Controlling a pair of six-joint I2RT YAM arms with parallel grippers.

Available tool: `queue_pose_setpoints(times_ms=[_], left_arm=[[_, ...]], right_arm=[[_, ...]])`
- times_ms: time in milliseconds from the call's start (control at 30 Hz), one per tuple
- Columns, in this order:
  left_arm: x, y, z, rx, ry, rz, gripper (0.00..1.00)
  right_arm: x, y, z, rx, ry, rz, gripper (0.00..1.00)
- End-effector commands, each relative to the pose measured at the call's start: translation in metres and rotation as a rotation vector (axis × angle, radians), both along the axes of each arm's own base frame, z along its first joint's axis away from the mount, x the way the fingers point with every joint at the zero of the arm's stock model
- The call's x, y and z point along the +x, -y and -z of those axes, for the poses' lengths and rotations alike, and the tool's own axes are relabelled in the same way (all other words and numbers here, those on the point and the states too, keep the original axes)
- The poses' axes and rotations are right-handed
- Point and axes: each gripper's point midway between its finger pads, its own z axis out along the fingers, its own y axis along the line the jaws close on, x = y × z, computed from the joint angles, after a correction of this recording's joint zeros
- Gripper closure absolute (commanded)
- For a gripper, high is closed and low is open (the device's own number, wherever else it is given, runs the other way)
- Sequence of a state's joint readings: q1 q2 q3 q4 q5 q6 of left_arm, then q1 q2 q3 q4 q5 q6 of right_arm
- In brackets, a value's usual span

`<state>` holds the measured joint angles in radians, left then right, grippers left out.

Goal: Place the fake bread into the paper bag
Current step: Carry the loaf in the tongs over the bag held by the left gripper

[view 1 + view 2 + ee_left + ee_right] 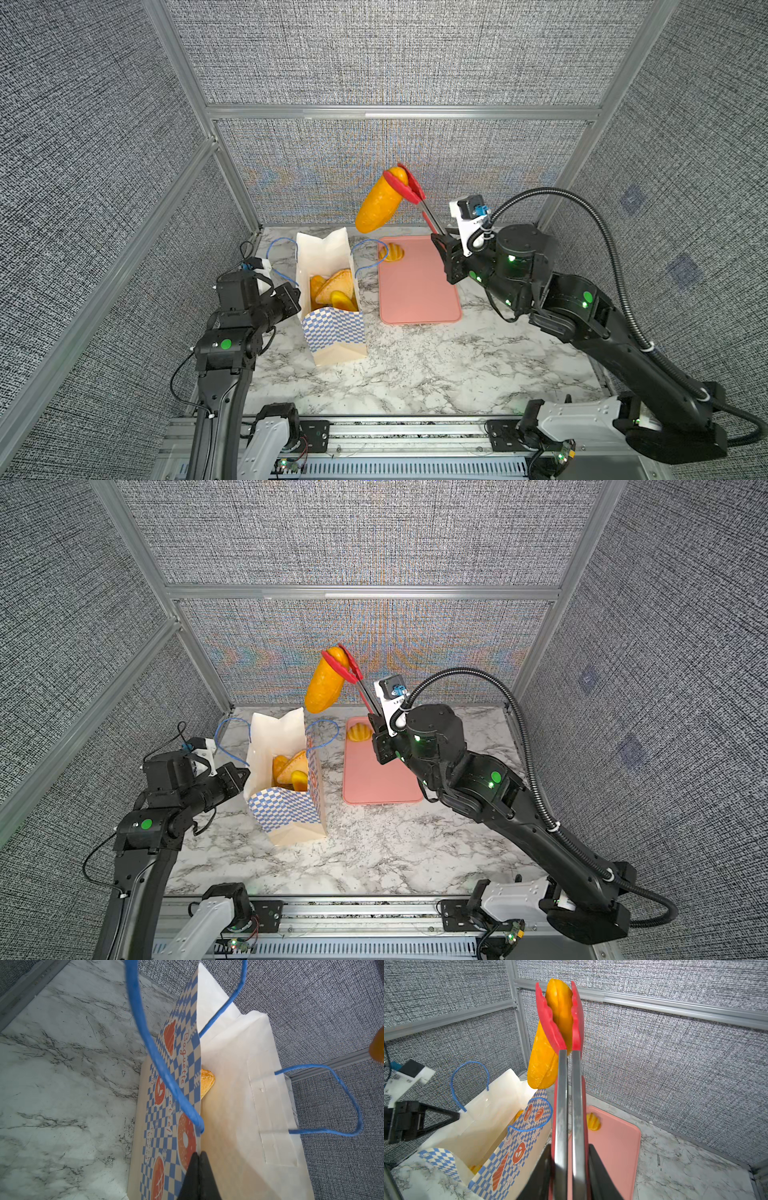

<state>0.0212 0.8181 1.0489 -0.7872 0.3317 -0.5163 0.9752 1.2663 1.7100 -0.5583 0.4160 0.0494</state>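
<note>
The paper bag (332,332) (286,812) stands open on the marble table, with several fake bread pieces (334,286) (293,766) inside. My left gripper (297,291) (198,1155) is shut on the bag's left wall at the rim. My right gripper (440,241) (569,1147) is shut on the handles of the red tongs (409,187) (577,1022). The tongs pinch a long orange-yellow loaf (380,203) (324,683) (544,1059) by its upper end. It hangs tilted in the air, above and behind the bag's mouth. One ridged roll (394,252) (593,1122) lies on the tray's far left corner.
A pink tray (419,299) (374,783) lies flat right of the bag. The bag's blue cord handles (280,249) (166,1076) stick up on both sides of its mouth. Grey fabric walls with aluminium rails enclose the table on three sides.
</note>
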Motion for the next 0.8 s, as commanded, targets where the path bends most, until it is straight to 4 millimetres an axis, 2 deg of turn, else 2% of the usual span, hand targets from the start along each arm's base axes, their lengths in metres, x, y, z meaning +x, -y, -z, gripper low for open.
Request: queue_pose_setpoints(times_ms=[0, 267, 767], left_arm=[[0.003, -0.001, -0.004, 0.004, 0.024, -0.005, 0.94], [0.003, -0.001, -0.003, 0.002, 0.023, -0.004, 0.94], [0.003, -0.001, -0.003, 0.002, 0.025, -0.003, 0.94]], right_arm=[[-0.006, -0.017, -0.014, 0.027, 0.035, -0.059, 0.73], [-0.012, -0.052, 0.006, -0.072, -0.012, -0.136, 0.73], [-0.023, -0.093, 0.064, -0.244, -0.204, -0.258, 0.73]])
